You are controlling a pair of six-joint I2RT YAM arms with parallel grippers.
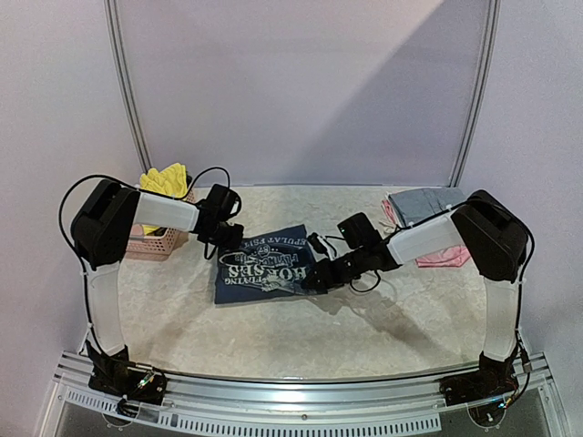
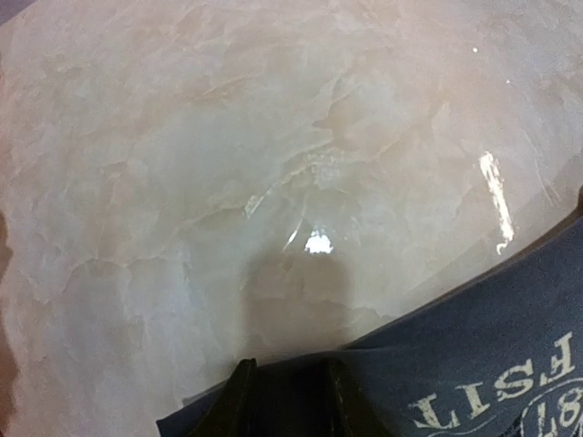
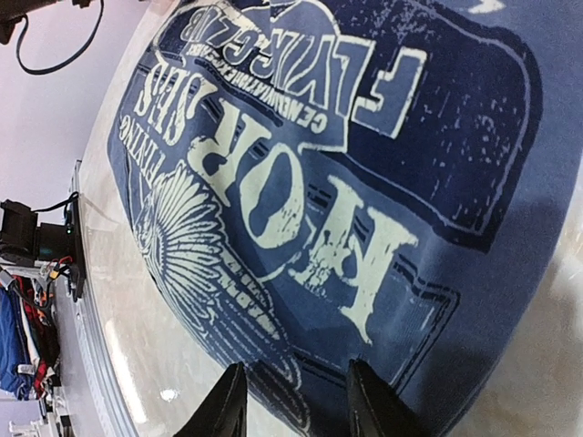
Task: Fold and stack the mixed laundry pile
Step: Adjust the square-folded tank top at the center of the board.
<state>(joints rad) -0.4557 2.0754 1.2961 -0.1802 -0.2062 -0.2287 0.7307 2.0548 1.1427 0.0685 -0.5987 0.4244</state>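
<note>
The navy blue top, with its white print facing up, lies flat in the middle of the table. My left gripper is over its far left corner. In the left wrist view the fingers stand a little apart, with the cloth's edge under them. My right gripper is at the top's right edge. Its jaws straddle the printed hem, open, with no cloth pinched. A yellow garment hangs out of the basket. Folded grey trousers and a pink piece lie at the back right.
A pink lattice basket stands at the left, behind the left arm. A metal rail runs along the near edge. The marble tabletop ends at a white wall behind. A black cable loops by the right wrist.
</note>
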